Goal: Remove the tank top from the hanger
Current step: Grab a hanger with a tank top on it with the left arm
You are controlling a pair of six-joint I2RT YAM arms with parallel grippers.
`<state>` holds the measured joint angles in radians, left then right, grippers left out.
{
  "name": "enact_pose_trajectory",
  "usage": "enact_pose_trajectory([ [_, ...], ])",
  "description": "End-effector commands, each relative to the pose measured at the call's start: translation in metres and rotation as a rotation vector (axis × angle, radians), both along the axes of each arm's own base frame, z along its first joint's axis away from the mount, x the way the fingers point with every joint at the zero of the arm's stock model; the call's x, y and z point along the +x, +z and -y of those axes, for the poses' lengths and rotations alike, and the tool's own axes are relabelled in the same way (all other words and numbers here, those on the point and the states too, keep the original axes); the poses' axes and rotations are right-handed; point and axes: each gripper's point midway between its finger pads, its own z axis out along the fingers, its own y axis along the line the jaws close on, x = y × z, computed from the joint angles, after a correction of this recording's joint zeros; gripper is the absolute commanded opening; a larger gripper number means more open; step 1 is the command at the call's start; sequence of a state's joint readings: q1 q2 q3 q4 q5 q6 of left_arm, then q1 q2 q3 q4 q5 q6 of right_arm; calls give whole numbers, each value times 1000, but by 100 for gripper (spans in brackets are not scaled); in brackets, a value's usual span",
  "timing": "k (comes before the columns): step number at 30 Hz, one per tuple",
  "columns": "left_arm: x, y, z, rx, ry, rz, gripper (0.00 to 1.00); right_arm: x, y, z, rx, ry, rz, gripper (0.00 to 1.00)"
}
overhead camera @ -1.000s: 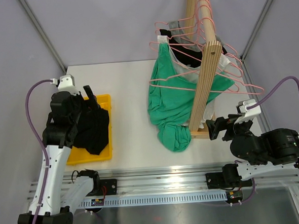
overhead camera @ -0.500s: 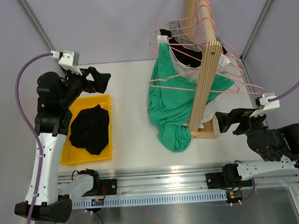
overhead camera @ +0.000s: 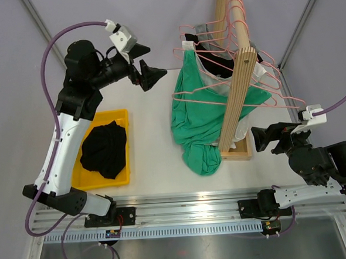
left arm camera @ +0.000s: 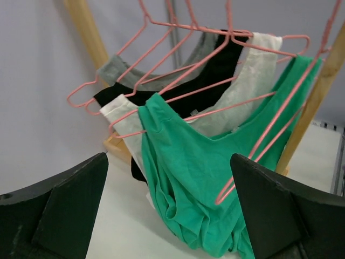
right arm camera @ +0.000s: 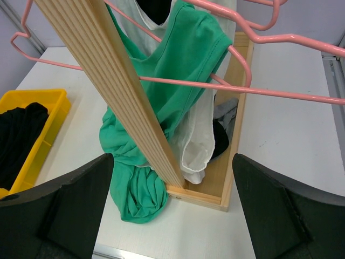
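A green tank top [overhead camera: 198,113] hangs on a pink hanger [overhead camera: 235,96] at the front of a wooden rack [overhead camera: 236,84]; its lower part is bunched on the table. It also shows in the left wrist view [left arm camera: 210,178] and the right wrist view [right arm camera: 161,108]. Behind it hang white, black and grey garments [left arm camera: 215,70] on more pink hangers. My left gripper [overhead camera: 144,69] is open and empty, raised to the left of the rack. My right gripper [overhead camera: 267,140] is open and empty, to the right of the rack's base.
A yellow bin [overhead camera: 120,118] at the left holds a black garment [overhead camera: 103,148]. The rack's wooden base tray [right arm camera: 237,135] stands on the white table [overhead camera: 151,160]. A metal rail [overhead camera: 183,202] runs along the near edge.
My left arm has risen from the yellow bin, leaving the black garment in it, and swung right toward the rack. My right gripper has drawn back to the right and has since held still.
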<state>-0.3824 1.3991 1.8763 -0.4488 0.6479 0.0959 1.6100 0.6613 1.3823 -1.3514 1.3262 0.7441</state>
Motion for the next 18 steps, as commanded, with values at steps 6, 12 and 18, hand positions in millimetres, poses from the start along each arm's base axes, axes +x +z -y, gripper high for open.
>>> enact_pose_trajectory([
  [6,-26,28,45,49,-294,188,99,0,-1,6,-50,-7,1,99],
  [12,-18,23,69,56,-418,238,99,-2,-8,0,-57,1,-20,99],
  [18,-7,21,87,45,-525,264,99,-3,-10,-7,-77,0,-27,99],
])
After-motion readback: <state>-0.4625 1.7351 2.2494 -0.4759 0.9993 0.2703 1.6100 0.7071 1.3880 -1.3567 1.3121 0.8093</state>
